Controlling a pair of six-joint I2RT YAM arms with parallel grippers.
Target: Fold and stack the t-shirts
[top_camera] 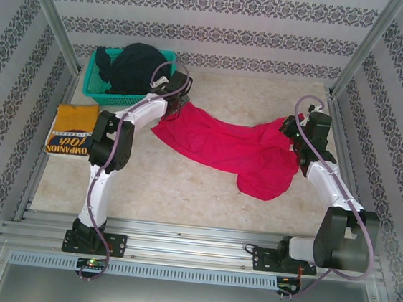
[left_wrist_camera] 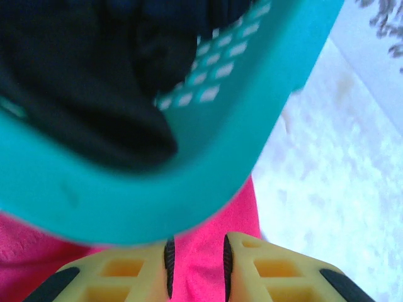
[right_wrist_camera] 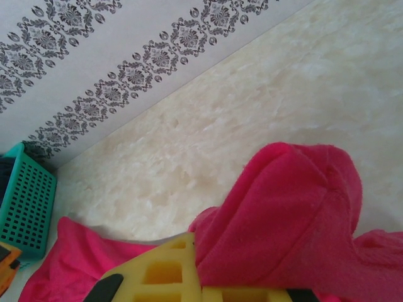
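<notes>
Left end effector (left_wrist_camera: 196, 255) is part open and empty above the one red t-shirt (top_camera: 223, 150), which right end effector clenches; one yellow t-shirt (top_camera: 69, 137) lies beside one basket (top_camera: 96, 91).

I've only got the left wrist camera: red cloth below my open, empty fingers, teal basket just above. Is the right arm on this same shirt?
Observer: Yes. From above, the red t-shirt stretches across the table from the left gripper to the right gripper, which looks closed on the other end.
Operator: Is any shirt folded already?
Observer: A mustard-yellow t-shirt with black lettering lies folded at the table's left edge.
Operator: And the dark stuff in the basket?
Observer: Dark t-shirts, heaped unfolded above the rim of the teal basket, in the far left corner.
</notes>
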